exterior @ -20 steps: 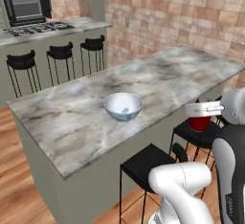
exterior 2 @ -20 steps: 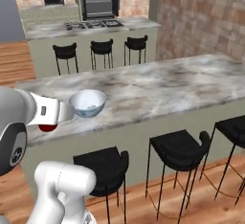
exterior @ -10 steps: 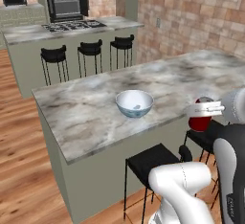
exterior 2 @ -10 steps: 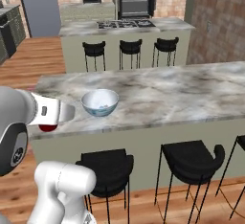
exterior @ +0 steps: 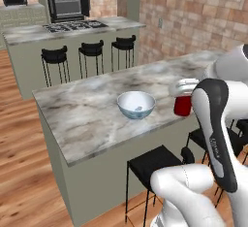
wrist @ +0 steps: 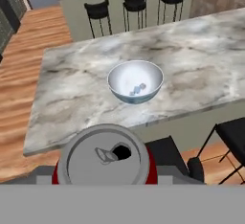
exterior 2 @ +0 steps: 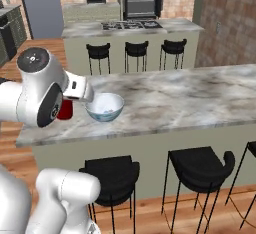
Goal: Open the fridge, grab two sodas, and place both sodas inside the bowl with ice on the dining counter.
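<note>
Item: plain red cylindrical soda can (wrist: 104,163), gripped upright in half-open pincer (exterior: 183,94). Carry over glossy white-blue round bowl (wrist: 136,81) on veined marble worktop (wrist: 206,60); lower centred before release.

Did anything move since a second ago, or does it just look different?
Mostly the robot's arm moved, carrying the can toward the bowl; the counter did not move. The red can is still held in the fingers, short of the bowl. The bowl stays in its spot on the counter, without a can in it.

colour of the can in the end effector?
Red body with a silver top, on the soda can. The hand view shows it best.
</note>
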